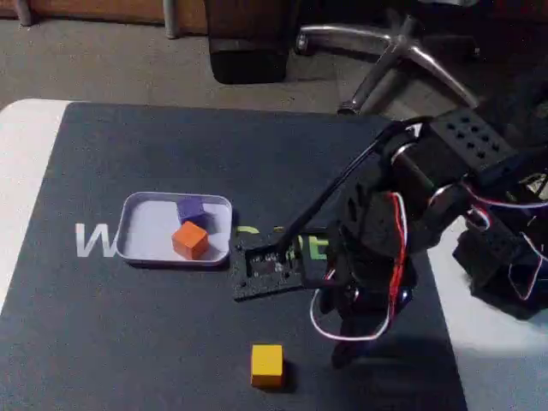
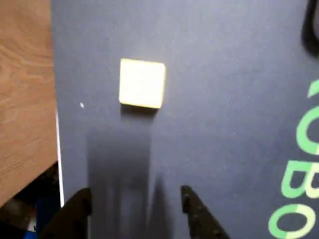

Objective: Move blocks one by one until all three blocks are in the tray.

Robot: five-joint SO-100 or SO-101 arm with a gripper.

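Observation:
The pale tray (image 1: 147,229) lies on the dark mat at left in the fixed view, with a purple block (image 1: 191,208) and an orange block (image 1: 190,240) inside it. A yellow block (image 1: 267,366) sits alone on the mat near the front edge. In the wrist view that yellow block (image 2: 142,83) lies ahead of my gripper (image 2: 135,204), whose two dark fingertips stand apart with only mat between them. From the fixed view my gripper (image 1: 342,347) hangs just right of the yellow block, above the mat.
The dark mat (image 1: 128,325) with white and green lettering covers a white table (image 1: 26,145). My arm's body and wires (image 1: 479,214) fill the right side. A chair base (image 1: 402,51) stands on the floor behind. The mat edge and wooden floor (image 2: 25,99) show left in the wrist view.

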